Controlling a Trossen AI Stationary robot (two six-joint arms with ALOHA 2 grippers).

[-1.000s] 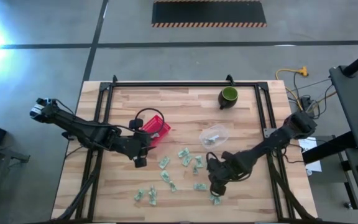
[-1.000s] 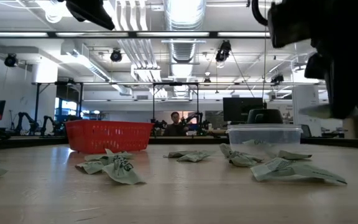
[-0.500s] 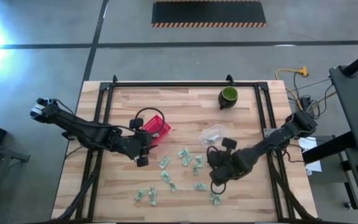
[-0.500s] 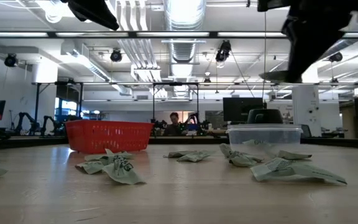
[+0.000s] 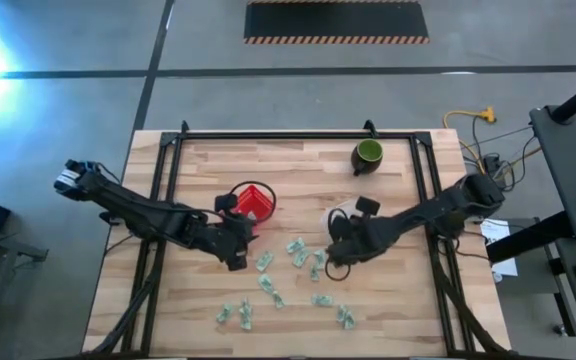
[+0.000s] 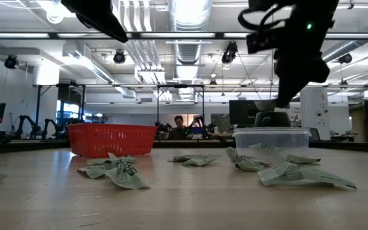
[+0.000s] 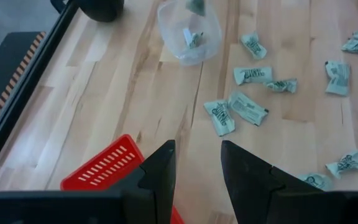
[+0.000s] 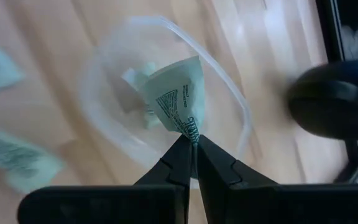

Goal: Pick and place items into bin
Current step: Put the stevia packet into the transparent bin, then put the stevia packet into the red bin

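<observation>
Since a second ago, your left end effector [image 5: 236,262] has slid a little toward the counter's front edge beside the red basket [image 5: 252,201], its fingers parted and empty. Your right end effector [image 8: 191,147] has lifted from the scattered items [image 5: 299,252] and now hangs over the clear bin [image 8: 225,93], pinched shut on one wrapped piece [image 8: 178,96], so the drop looks near.

Pale wood table [image 5: 298,170] matt, grained; clear glossy plastic bin [image 8: 104,74]; crinkly wrappers [image 7: 248,74]; slotted red plastic basket [image 7: 104,171]
</observation>
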